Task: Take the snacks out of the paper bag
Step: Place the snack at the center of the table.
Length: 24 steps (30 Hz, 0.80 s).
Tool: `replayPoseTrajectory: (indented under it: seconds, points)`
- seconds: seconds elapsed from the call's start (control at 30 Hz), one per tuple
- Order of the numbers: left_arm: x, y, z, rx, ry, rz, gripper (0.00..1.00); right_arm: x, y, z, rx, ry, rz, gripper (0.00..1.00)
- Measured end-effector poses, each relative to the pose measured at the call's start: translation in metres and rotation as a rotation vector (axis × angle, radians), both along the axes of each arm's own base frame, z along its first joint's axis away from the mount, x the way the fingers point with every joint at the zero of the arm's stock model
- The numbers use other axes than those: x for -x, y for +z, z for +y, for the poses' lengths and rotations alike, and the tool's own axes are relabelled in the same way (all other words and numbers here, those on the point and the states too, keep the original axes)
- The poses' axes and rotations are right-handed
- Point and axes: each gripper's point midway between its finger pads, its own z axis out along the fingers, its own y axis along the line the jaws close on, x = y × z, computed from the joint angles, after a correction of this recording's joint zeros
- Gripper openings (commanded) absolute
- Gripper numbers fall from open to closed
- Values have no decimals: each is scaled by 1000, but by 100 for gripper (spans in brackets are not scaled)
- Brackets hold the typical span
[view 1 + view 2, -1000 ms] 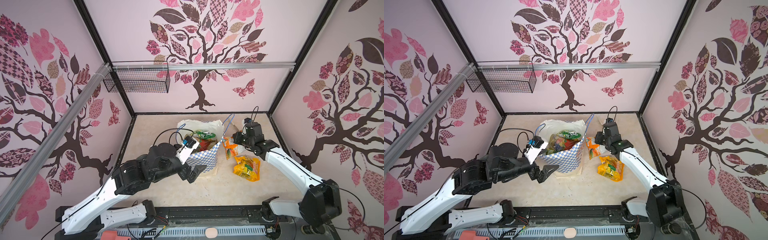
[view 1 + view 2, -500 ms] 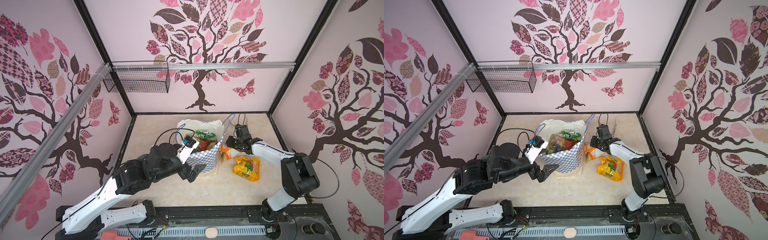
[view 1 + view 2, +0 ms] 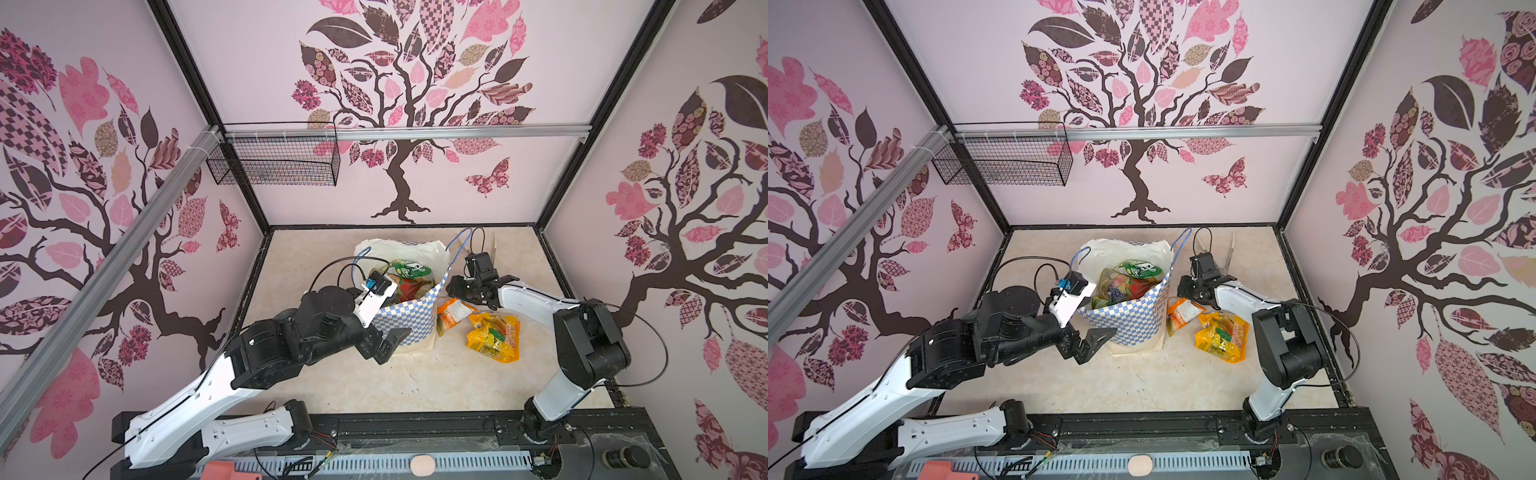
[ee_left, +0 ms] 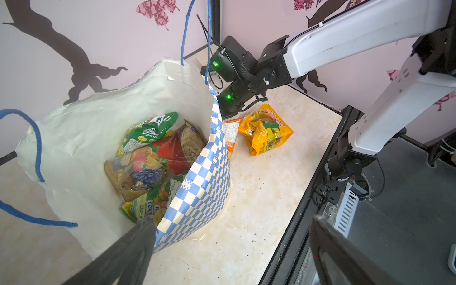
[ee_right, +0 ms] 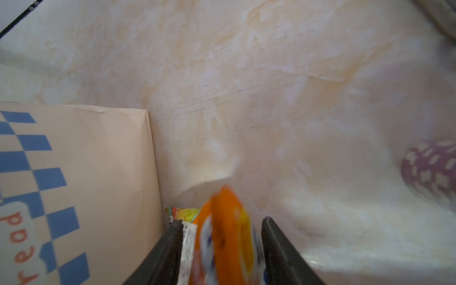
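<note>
Black fingers of my left tool stand spread wide with nothing between them. It sits close by the near corner of the paper bag, I'd guess to steady the bag or to reach in next. The bag stands upright on the desk with its mouth open. Most of the snacks are piled inside it: green, red and fruit-printed packets. Just past its side, an orange packet leans against the bag wall and a yellow packet lies flat beside it, so both are out. My right tool hangs over the orange one with its jaws parted around the packet's top edge. The packet looks loose there, not pinched, so I read this as the drop-off. Farther back, a wire basket hangs on the wall.
</note>
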Motion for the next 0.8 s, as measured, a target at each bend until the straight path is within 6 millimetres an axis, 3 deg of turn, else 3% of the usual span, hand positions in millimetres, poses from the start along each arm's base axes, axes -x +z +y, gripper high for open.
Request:
replayPoseTrajectory:
  seconds: [0.1,0.27,0.5,0.7,0.8]
  points:
    - [-1,0,1,-2,6,-4,99,5,18,-6,9,-13,-22,75]
    - [-5,1,3,-3,35,-10,97,9,87,-16,3,-39,-175,86]
    - [-28,8,11,-22,165,-49,95,26,219,-26,-54,-41,-468,99]
    - [-67,34,23,4,307,-72,95,67,336,-27,-171,18,-725,100]
    - [-82,47,19,2,332,-86,95,89,380,-16,-250,111,-801,100]
